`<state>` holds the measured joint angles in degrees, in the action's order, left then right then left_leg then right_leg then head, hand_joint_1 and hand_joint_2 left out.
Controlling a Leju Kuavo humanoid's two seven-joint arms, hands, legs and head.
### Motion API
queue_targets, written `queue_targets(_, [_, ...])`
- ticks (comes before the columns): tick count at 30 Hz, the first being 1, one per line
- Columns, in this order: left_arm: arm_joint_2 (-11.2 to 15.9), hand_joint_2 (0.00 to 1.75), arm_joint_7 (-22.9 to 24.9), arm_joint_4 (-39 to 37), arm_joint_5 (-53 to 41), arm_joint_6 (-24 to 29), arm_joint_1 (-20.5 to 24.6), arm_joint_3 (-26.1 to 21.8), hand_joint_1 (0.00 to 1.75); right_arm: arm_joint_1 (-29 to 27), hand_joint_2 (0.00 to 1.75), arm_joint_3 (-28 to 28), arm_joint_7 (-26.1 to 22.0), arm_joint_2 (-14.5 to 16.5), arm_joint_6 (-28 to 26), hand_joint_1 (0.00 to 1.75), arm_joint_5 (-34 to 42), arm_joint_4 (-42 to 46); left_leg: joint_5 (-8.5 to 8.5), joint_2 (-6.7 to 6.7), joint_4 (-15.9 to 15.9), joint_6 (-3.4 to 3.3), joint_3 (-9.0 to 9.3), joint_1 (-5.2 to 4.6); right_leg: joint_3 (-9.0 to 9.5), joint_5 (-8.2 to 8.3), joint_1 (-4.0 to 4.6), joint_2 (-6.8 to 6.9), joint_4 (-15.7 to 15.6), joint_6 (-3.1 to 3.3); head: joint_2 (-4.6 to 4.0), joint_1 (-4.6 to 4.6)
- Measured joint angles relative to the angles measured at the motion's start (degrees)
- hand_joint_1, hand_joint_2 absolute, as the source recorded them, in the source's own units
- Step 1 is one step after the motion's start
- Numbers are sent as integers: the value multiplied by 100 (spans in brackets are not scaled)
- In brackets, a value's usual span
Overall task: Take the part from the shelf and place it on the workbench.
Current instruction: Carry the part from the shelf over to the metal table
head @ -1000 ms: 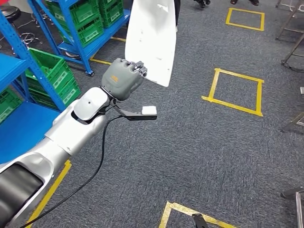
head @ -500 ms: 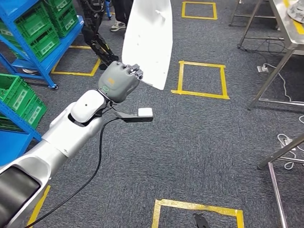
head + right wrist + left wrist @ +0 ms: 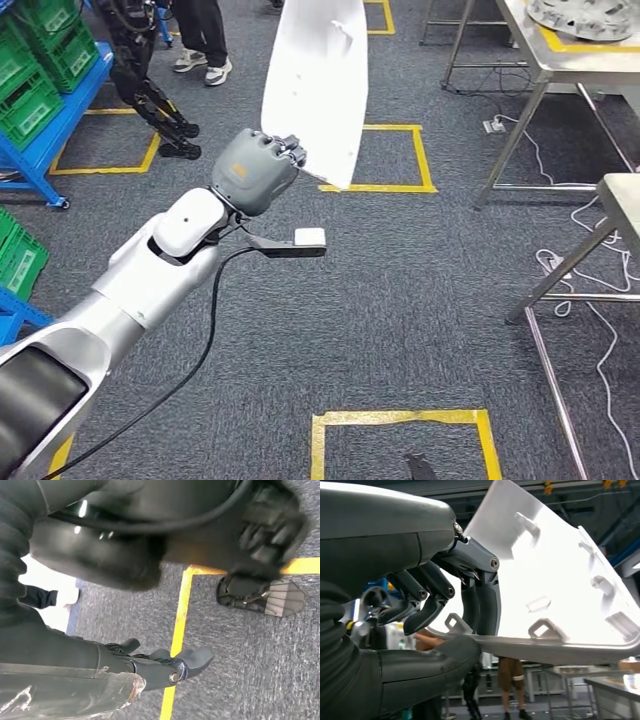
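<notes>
Carrying the white panel toward the workbench — grip steady, no swinging.

From the head view, my left hand [image 3: 256, 170] pinches the lower edge of the panel [image 3: 321, 85], which stands upright in the air above the carpet [image 3: 423, 300]; the workbench [image 3: 562, 55] sits ahead to the right, so I judge a slow, level carry best. At the left wrist, the fingers [image 3: 486, 605] clamp the panel's rim [image 3: 554, 650] against the thumb — I'd avoid loosening that. The right wrist shows the right hand [image 3: 162, 667] hanging over the floor with its fingers apart, holding nothing.
</notes>
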<state>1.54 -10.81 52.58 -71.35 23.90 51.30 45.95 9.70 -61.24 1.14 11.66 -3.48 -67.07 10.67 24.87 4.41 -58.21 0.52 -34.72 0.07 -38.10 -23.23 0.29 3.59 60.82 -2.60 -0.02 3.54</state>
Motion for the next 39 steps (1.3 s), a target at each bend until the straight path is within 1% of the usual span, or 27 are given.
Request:
queue_targets(1, [6,175,1,4,0,-3,5,1,175,7,175,0,0,4,0,0,-1,0,8,50,3,22,9,-18,44,-2,18,26,-93,33,0,-7])
queue_targets(3, [16,175,2,7,0,-9,7,6,175,14,175,0,0,10,-1,0,-3,0,25,165,19,74,34,-24,37,15,26,-129,-106,106,0,-13])
queue_targets(4, [21,175,2,10,0,-10,5,10,175,10,175,0,2,10,-1,0,-3,0,64,148,1,107,39,-12,39,26,19,-200,-118,137,0,-18])
queue_targets(6, [34,175,2,19,1,-10,3,14,175,10,175,0,9,10,-6,0,-4,0,298,-79,-326,156,-96,7,53,55,-10,-329,-147,200,1,-40])
queue_targets(8, [62,175,4,23,1,-10,-16,20,175,18,175,0,13,11,-8,0,-7,0,659,-341,-1092,168,-463,14,52,68,-24,-467,-152,233,1,-64])
queue_targets(9, [75,175,4,23,1,-10,-36,25,175,20,175,0,14,11,-6,0,-8,0,769,-391,-1439,169,-647,14,51,71,-27,-547,-152,239,1,-70])
queue_targets(10, [84,175,5,23,0,-9,-55,31,175,17,175,0,15,12,-4,0,-10,0,771,-410,-1616,166,-758,14,51,73,-30,-633,-151,240,0,-71])
queue_targets(11, [87,175,5,23,-1,-9,-69,34,175,14,175,0,16,12,-3,0,-15,0,659,-422,-1566,159,-759,16,52,77,-36,-722,-151,236,0,-72])
queue_targets(12, [91,175,5,23,-1,-9,-72,35,175,13,175,0,17,12,-3,0,-20,0,466,-453,-1312,152,-655,22,52,83,-47,-809,-149,227,0,-72])
queue_targets(14, [106,175,6,26,-1,-7,-57,33,175,19,175,0,16,11,-5,0,-31,0,90,-713,-543,150,-298,63,34,92,-60,-973,-127,182,0,-80])
queue_targets(16, [118,175,5,33,0,-5,-47,34,175,30,175,1,16,11,-8,0,-38,0,-30,-947,-90,142,-83,94,-17,108,-72,-1109,-119,112,1,-89])
queue_targets(17, [119,175,5,38,0,-5,-47,38,175,27,175,1,17,11,-10,0,-42,0,-22,-960,-23,120,-55,90,-43,123,-81,-1177,-126,69,1,-95])
queue_targets(18, [116,175,4,43,0,-5,-48,42,175,19,175,1,17,11,-10,0,-44,1,-27,-884,-26,83,-60,85,-64,144,-97,-1242,-154,29,1,-98])
queue_targets(19, [111,175,4,47,-1,-5,-46,45,175,8,175,1,17,11,-11,0,-46,1,-39,-811,-10,39,-54,84,-91,142,-96,-1218,-149,-5,1,-100])
queue_targets(21, [103,175,4,56,1,-4,-33,45,175,8,175,1,20,11,-11,0,-53,1,-66,-660,22,-41,-40,87,-259,-35,-67,-892,151,-50,1,-52])
queue_targets(23, [108,175,2,62,1,-3,-33,44,175,31,175,2,21,12,-12,0,-63,0,-61,-515,24,-82,-35,56,-605,-397,-56,-498,884,-75,2,-10])
queue_targets(24, [114,175,1,62,1,-4,-39,47,175,39,175,2,21,12,-12,0,-68,0,-56,-436,24,-91,-33,41,-771,-537,-60,-423,1240,-83,1,-12])
queue_targets(25, [120,175,-1,62,1,-4,-45,50,175,42,175,2,21,12,-13,0,-73,0,-51,-359,23,-95,-31,31,-861,-591,-63,-395,1447,-86,1,-11])
queue_targets(26, [121,175,-4,62,1,-5,-50,54,175,41,175,2,22,12,-13,0,-78,0,-45,-285,22,-94,-27,25,-840,-543,-63,-382,1435,-82,1,-11])
queue_targets(27, [121,175,-5,63,1,-5,-52,56,175,41,175,2,23,12,-13,0,-82,0,-37,-216,22,-89,-20,21,-692,-403,-59,-355,1187,-73,0,-10])
queue_targets(29, [123,175,-10,64,1,-5,-45,55,175,47,175,2,24,12,-13,0,-89,0,-9,-91,20,-59,9,0,-212,-92,-25,-145,379,-31,0,-11])
queue_targets(31, [128,175,-11,64,1,-5,-32,51,175,62,175,2,23,12,-13,0,-91,0,15,14,17,-13,36,-30,58,27,17,5,-92,30,0,-21])
queue_targets(32, [129,175,-11,64,1,-5,-29,50,175,67,175,2,24,12,-13,0,-92,0,21,65,21,12,45,-39,67,19,35,-10,-127,59,0,-25])
queue_targets(34, [128,175,-11,69,2,-2,-31,50,175,67,175,2,27,12,-15,0,-93,1,47,139,23,75,68,-24,55,47,27,-157,-153,117,0,-24])
queue_targets(36, [137,175,-11,78,5,5,-28,41,175,75,175,3,31,12,-20,0,-95,2,217,-33,-198,134,-16,-3,74,80,-6,-289,-188,179,0,-43])
queue_targets(38, [165,175,-14,82,9,10,-39,32,175,95,175,4,32,13,-24,0,-96,1,563,-304,-867,168,-334,6,82,94,-34,-424,-201,219,0,-77])
queue_targets(39, [184,175,-16,82,10,10,-56,31,175,100,175,4,32,15,-24,0,-95,1,712,-368,-1245,176,-528,7,81,95,-41,-501,-201,228,0,-87])
